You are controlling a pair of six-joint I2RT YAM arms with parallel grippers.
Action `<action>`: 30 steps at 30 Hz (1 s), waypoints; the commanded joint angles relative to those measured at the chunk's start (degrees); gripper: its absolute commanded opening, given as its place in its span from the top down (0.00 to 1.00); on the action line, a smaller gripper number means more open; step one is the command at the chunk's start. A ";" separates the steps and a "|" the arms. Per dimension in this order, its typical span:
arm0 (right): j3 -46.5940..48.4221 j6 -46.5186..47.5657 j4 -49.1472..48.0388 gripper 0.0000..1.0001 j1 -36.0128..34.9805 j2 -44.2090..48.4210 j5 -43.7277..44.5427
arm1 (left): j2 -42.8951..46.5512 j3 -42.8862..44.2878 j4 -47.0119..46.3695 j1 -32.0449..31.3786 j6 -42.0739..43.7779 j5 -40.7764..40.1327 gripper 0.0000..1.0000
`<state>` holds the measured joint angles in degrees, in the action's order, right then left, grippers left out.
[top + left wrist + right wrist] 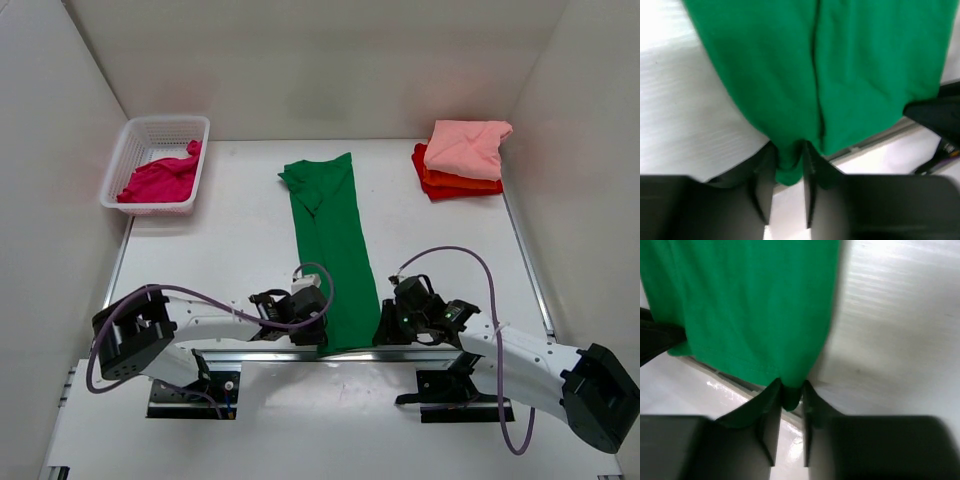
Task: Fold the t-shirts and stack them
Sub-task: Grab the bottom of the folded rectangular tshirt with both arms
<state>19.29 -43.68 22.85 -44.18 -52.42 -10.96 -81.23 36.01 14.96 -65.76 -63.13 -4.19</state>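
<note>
Hiding green t-shirt (pixel 332 240) corners — left end effector (pixel 788 161), right end effector (pixel 790 394).

You have a white plastic lattice basket (pixel 118 160) at the far left corner of the bench (pixel 220 260), its left side reaching over the bench's left edge; the bench top is white and matt, with faint streaks that show up close in both wrist views; a thin metal rail (pixel 230 354) runs along its near edge, and similar strips (pixel 530 270) line the left and right sides; plain pale walls (pixel 320 60) close the bench in at the back and on both sides; in front of the near rail you can see a lower white board (pixel 320 430), glossy where it catches the light
</note>
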 commanded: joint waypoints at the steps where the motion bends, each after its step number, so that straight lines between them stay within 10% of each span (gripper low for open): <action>1: -1.80 0.52 1.32 0.84 -0.12 -1.71 0.77 | 0.20 -0.23 0.51 -0.77 -0.67 -0.91 0.68; 3: -1.45 0.70 2.10 1.00 0.41 -1.19 0.15 | 1.95 -1.11 0.86 -0.95 -0.85 -0.56 0.78; 7: -0.57 0.00 3.77 1.00 -1.51 0.39 -1.07 | 6.51 -3.22 3.48 -1.83 -2.43 0.14 1.00; 18: 5.75 -2.55 8.35 1.00 -9.87 -1.89 -3.98 | 11.27 -5.43 8.93 -6.67 -7.36 1.56 1.00; 30: 31.05 22.83 16.44 1.00 13.67 -20.93 -10.57 | 19.64 4.76 10.53 25.21 9.14 0.75 1.00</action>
<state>44.91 -30.72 36.38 -33.93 -68.29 -19.59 -60.18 37.17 25.19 -46.78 -61.47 -4.78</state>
